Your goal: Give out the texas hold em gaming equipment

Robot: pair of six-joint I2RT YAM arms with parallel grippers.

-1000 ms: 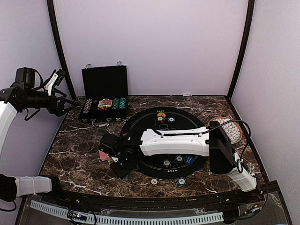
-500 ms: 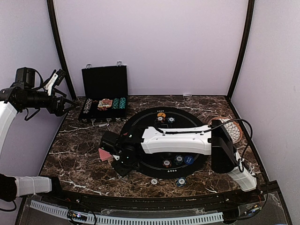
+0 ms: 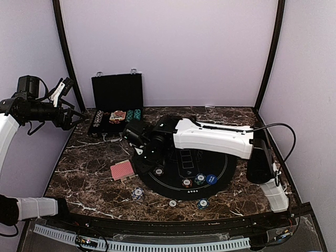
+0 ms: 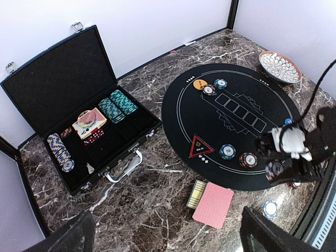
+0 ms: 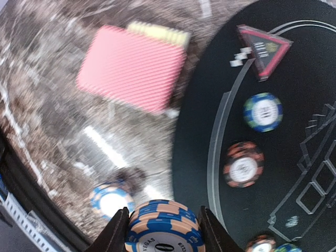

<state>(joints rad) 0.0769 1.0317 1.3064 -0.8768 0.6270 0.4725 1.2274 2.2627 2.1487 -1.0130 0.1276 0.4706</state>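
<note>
My right gripper [image 5: 164, 233] is shut on a short stack of blue-and-tan poker chips [image 5: 164, 226], held above the left front edge of the round black mat [image 3: 181, 157]. In the top view this gripper [image 3: 137, 137] hangs over the mat's left side. A red-backed card deck [image 3: 122, 170] lies on the marble left of the mat. One blue-and-white chip [image 3: 137, 193] lies in front of the deck. Single chips [image 4: 227, 151] and an orange disc [image 4: 199, 83] sit on the mat. My left gripper [image 4: 173, 247] is open and empty, high above the table's left side.
An open black case [image 4: 79, 105] with chip rows stands at the back left. A patterned white plate [image 4: 280, 65] sits at the far right of the mat. Two chips [image 3: 172, 203] lie near the front edge. A red triangle marker [image 5: 262, 50] rests on the mat.
My right gripper has risen and swung back from beside the card deck, still holding chips. The deck and a chip on the marble now show. The left arm has not moved.
</note>
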